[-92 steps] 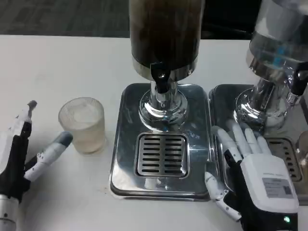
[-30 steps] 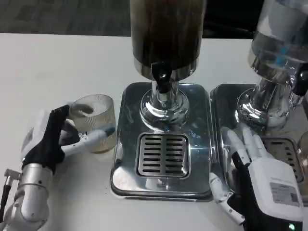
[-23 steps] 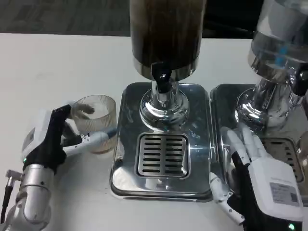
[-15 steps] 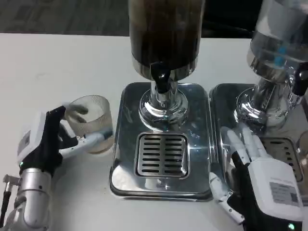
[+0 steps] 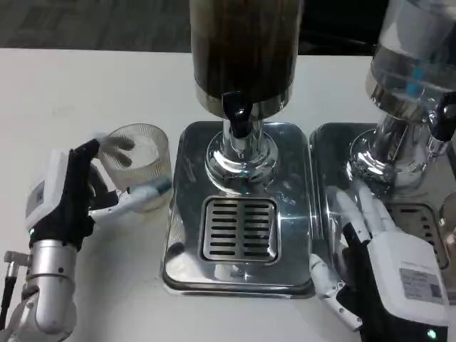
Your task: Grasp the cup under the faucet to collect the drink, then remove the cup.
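Moved since three seconds ago: my left hand (image 5: 68, 196), then upright and open short of the cup (image 5: 137, 165), has come up and wrapped it, fingers at the far rim, the thumb across the near wall; cup shifted slightly with it. Cup: ribbed clear glass, upright, appears to hold nothing, just left of the steel drip tray (image 5: 239, 206), not yet beneath the faucet (image 5: 237, 114) of the dark drink dispenser (image 5: 242, 50). Right hand (image 5: 370, 256): fingers spread, holding nothing, hovering at the seam between this tray and the neighbouring tray (image 5: 427, 221) under a second, clear dispenser (image 5: 413, 64); unchanged. Step in hand, by my judgement: grasp secured, carry pending. Next move calls for lifting the cup clear of the tray lip and setting it on the grate (image 5: 240, 229), mouth centred under the spout.
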`<act>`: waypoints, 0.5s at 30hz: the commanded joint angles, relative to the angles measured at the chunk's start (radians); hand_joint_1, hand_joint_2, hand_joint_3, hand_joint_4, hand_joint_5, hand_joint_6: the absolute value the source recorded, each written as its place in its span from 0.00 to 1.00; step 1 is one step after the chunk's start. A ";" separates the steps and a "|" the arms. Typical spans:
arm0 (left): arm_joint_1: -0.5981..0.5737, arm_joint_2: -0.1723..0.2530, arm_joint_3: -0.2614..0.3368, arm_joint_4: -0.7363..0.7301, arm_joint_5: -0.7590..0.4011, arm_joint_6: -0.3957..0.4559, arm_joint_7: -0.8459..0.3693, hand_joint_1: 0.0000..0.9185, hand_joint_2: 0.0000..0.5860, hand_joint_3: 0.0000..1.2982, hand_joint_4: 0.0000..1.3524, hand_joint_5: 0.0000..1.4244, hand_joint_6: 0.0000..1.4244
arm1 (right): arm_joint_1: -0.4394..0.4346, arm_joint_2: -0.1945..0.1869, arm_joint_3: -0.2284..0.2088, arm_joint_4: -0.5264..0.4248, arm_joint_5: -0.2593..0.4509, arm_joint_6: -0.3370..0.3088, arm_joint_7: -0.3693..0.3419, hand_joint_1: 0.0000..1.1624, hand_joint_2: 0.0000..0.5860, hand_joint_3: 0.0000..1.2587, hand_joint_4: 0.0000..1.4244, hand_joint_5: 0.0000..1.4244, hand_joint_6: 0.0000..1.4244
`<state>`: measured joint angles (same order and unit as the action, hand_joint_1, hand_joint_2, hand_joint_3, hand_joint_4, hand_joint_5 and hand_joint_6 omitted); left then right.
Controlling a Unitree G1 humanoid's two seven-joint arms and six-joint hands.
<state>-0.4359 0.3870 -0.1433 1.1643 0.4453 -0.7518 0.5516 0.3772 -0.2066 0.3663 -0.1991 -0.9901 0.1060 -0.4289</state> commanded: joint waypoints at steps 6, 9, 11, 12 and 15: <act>0.006 0.013 -0.051 -0.050 0.059 -0.050 0.031 0.64 0.00 0.64 0.72 0.83 0.93 | -0.005 -0.003 -0.008 -0.005 0.005 -0.002 -0.004 0.12 0.86 0.09 0.00 0.05 0.18; 0.006 0.010 -0.071 -0.066 0.080 -0.062 0.024 0.64 0.00 0.64 0.72 0.83 0.94 | -0.001 -0.003 -0.009 -0.012 0.003 0.000 -0.005 0.12 0.86 0.09 0.00 0.05 0.18; 0.002 0.006 -0.083 -0.072 0.086 -0.069 0.010 0.64 0.00 0.64 0.72 0.83 0.94 | 0.003 -0.003 -0.012 -0.016 0.003 0.001 -0.006 0.12 0.86 0.09 0.00 0.05 0.18; -0.001 0.003 -0.092 -0.075 0.091 -0.071 0.003 0.64 0.00 0.64 0.72 0.83 0.94 | 0.005 -0.003 -0.014 -0.017 0.004 0.001 -0.007 0.12 0.86 0.09 0.00 0.05 0.18; -0.012 -0.004 -0.112 -0.075 0.098 -0.074 -0.015 0.63 0.00 0.64 0.72 0.83 0.94 | 0.009 -0.002 -0.017 -0.023 0.003 0.001 -0.008 0.12 0.86 0.09 0.00 0.05 0.18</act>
<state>-0.4261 0.3860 -0.2415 1.1065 0.5349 -0.7975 0.5491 0.3787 -0.2071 0.3584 -0.2046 -0.9899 0.1060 -0.4290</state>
